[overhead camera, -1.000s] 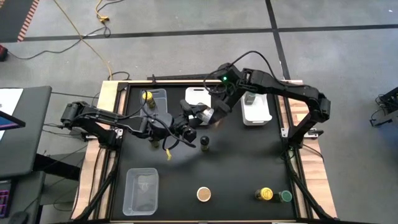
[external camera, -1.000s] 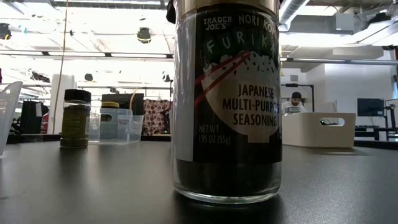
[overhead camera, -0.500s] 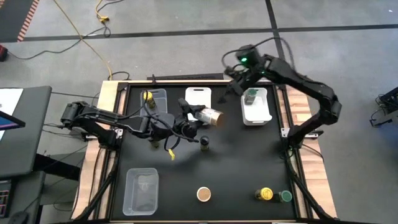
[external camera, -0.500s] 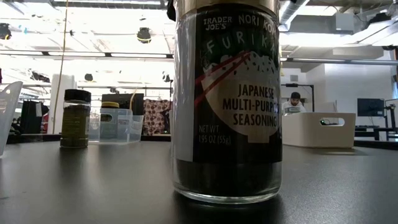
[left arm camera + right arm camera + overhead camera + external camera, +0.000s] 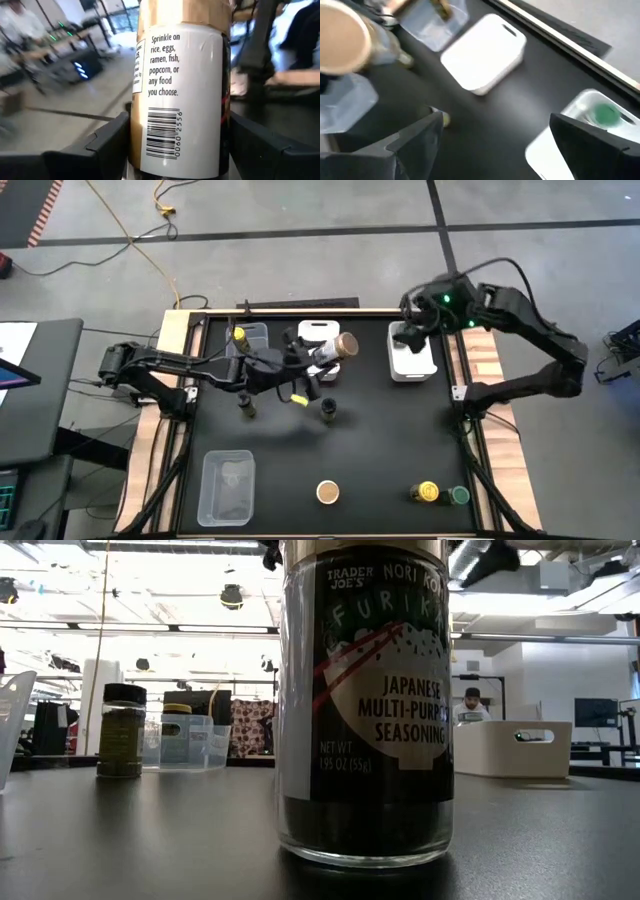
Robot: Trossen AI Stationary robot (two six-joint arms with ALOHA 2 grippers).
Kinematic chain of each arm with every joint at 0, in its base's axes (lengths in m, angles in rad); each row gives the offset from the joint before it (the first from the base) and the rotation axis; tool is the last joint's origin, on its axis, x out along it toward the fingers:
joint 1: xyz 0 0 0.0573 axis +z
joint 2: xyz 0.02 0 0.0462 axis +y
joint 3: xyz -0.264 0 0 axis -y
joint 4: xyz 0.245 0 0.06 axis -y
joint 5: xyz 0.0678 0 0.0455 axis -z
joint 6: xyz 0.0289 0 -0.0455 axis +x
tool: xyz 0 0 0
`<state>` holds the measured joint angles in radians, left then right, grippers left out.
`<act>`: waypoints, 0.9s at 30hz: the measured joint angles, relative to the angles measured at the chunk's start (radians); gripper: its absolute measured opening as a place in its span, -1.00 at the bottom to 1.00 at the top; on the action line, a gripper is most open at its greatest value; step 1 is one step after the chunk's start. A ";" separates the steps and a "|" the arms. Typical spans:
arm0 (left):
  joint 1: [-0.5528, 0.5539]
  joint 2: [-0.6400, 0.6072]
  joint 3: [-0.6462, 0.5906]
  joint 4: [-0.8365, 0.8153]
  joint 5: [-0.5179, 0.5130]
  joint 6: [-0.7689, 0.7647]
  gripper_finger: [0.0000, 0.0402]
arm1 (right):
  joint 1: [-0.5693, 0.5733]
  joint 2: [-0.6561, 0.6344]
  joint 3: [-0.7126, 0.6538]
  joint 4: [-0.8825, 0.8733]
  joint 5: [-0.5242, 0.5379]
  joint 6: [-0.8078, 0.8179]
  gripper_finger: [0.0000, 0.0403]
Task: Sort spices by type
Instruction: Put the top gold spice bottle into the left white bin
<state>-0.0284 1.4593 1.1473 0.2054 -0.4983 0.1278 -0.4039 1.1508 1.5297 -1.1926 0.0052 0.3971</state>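
My left gripper [image 5: 322, 358] [image 5: 180, 150] is shut on a spice jar [image 5: 340, 348] with a tan-brown top and a white barcode label. It holds the jar in the air over the middle white bin [image 5: 318, 332]. My right gripper [image 5: 408, 335] [image 5: 502, 145] is open and touches nothing. It hangs over the right white bin [image 5: 412, 360], where a green-topped jar [image 5: 605, 114] lies. A yellow-topped jar [image 5: 238, 335] sits in the far clear bin. A dark-topped jar [image 5: 329, 411] stands mid-table. Tan [image 5: 328, 493], yellow [image 5: 428, 492] and green [image 5: 459, 495] jars stand near the near edge. My left gripper pinches the tan-topped jar between its two fingers [image 5: 107, 145], one on each side of the labelled body's lower part [image 5: 165, 155], away from the cap. The fingers come from the table's left. The jar is lifted clear and lies tipped, with its top [image 5: 347, 344] toward the right.
A second clear bin [image 5: 227, 485] stands at the near left. The low view is filled by the tan-topped furikake jar [image 5: 365, 700], with the dark-topped jar [image 5: 122, 730] and the bins behind it. A person sits in the room beyond the table. Bare black table lies at centre right.
My right gripper has drawn away from the tan-topped jar, moving toward the table's right and far edge until it hangs over the right white bin. My left gripper has kept the jar and held it nearly in place, over the middle white bin.
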 joint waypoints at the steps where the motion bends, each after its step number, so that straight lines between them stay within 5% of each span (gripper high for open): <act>1: 0.009 0.000 0.000 0.001 0.033 -0.036 0.39 | 0.013 -0.015 -0.022 -0.017 0.013 0.003 0.95; 8: 0.040 0.000 0.000 0.066 0.185 -0.236 0.39 | 0.073 -0.071 -0.166 -0.059 0.022 0.045 0.95; 13: 0.034 -0.002 0.000 0.110 0.238 -0.210 0.39 | 0.077 -0.072 -0.236 -0.089 0.022 0.026 0.95; 17: 0.033 -0.002 0.000 0.067 0.318 -0.223 0.39 | 0.078 -0.053 -0.245 -0.028 0.022 -0.080 0.95; 27: 0.034 -0.002 0.000 0.037 0.326 -0.257 0.39 | 0.118 -0.050 -0.165 0.110 0.005 -0.393 0.95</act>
<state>0.0051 1.4578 1.1473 0.2428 -0.1722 -0.1291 -0.2855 1.1004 1.3648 -1.0828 0.0105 0.0039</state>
